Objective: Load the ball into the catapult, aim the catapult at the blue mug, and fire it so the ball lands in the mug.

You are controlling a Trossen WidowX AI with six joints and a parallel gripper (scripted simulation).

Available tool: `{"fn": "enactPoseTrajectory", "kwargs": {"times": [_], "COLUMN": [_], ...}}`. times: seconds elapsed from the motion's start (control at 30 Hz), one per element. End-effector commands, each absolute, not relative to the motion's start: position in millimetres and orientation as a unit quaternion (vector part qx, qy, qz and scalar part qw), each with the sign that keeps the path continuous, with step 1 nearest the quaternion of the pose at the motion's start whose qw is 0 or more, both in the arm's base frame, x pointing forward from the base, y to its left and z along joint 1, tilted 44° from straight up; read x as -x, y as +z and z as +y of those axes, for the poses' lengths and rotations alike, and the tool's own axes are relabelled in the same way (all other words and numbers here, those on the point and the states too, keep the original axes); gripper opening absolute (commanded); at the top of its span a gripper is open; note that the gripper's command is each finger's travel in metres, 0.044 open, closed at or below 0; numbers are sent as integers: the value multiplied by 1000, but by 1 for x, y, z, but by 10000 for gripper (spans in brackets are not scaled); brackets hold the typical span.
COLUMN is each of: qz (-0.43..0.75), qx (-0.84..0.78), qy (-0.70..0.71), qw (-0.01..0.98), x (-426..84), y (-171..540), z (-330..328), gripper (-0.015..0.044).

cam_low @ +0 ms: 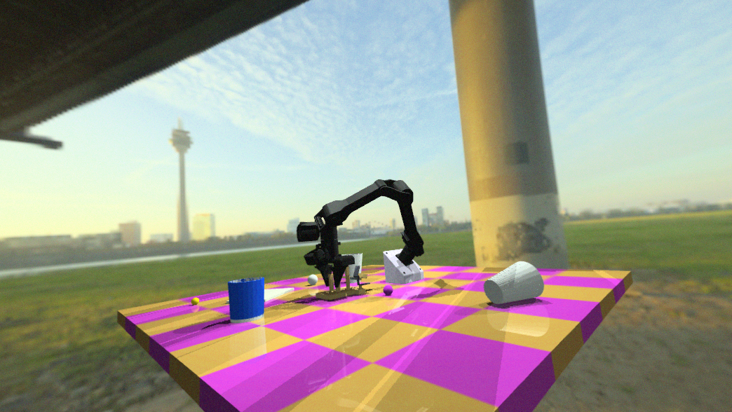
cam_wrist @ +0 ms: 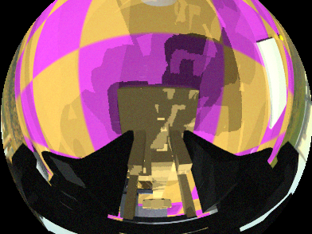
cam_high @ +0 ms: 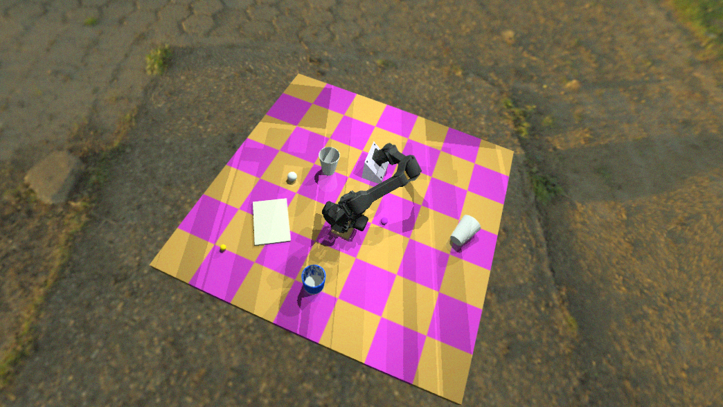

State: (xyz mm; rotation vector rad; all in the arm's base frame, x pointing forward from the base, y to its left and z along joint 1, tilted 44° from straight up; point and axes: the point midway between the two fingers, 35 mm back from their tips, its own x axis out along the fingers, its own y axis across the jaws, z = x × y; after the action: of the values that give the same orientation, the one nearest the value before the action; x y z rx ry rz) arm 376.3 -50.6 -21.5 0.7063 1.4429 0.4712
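My gripper points down and is shut on the tan catapult, with its fingers on either side of the uprights. The catapult's base is level at the table top; I cannot tell whether it touches. The blue mug stands upright near the table's edge, on the side the base's flat end faces. A purple ball lies beside the catapult. A white ball and a small yellow ball lie farther off. The catapult's cup is partly hidden.
A white pad lies between the catapult and the yellow ball. A grey-white cup stands near the white ball. Another white cup lies on its side. A white sloped block stands at the arm's foot.
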Motion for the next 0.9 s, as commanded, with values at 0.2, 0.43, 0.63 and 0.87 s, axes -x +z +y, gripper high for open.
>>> {"fn": "enactPoseTrajectory", "kwargs": {"times": [0.2, 0.43, 0.63, 0.87], "qz": [640, 641, 638, 640], "qx": [-312, -312, -314, -314], "qy": [209, 207, 206, 209], "qw": [670, 670, 673, 669], "x": [-377, -367, -370, -370], "y": [-14, 51, 43, 19], "z": [-59, -120, -114, -90], "gripper": [394, 440, 440, 440]}}
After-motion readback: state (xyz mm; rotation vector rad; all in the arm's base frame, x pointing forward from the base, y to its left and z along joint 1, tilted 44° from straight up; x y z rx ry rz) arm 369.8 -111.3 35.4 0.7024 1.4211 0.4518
